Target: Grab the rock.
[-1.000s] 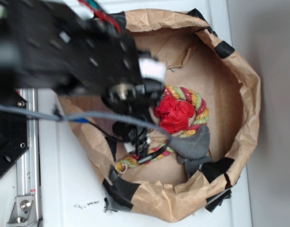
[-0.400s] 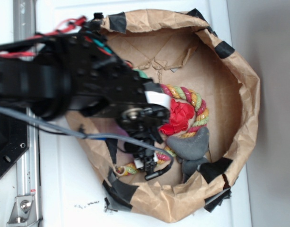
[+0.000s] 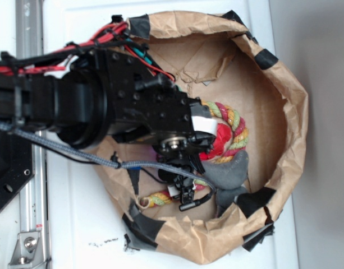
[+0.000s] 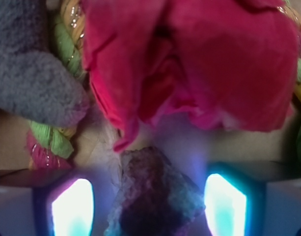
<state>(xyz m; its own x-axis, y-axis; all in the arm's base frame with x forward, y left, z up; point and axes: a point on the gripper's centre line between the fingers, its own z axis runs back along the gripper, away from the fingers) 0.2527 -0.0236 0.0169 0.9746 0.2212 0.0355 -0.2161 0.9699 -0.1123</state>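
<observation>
In the wrist view the rock, a dark-brown craggy lump, lies on the brown paper between my two lit fingers. My gripper is open around it, with a gap showing on each side between rock and fingers. The rock's far tip almost meets the hem of a red cloth. In the exterior view the black arm reaches down into the paper bag and hides the rock.
A grey plush toy lies just ahead on the left. A red, green and yellow rope ring circles the red cloth. The crumpled bag walls stand all round.
The arm has swung right and lower into the bag, now covering most of the red cloth and the bag floor in front of it.
</observation>
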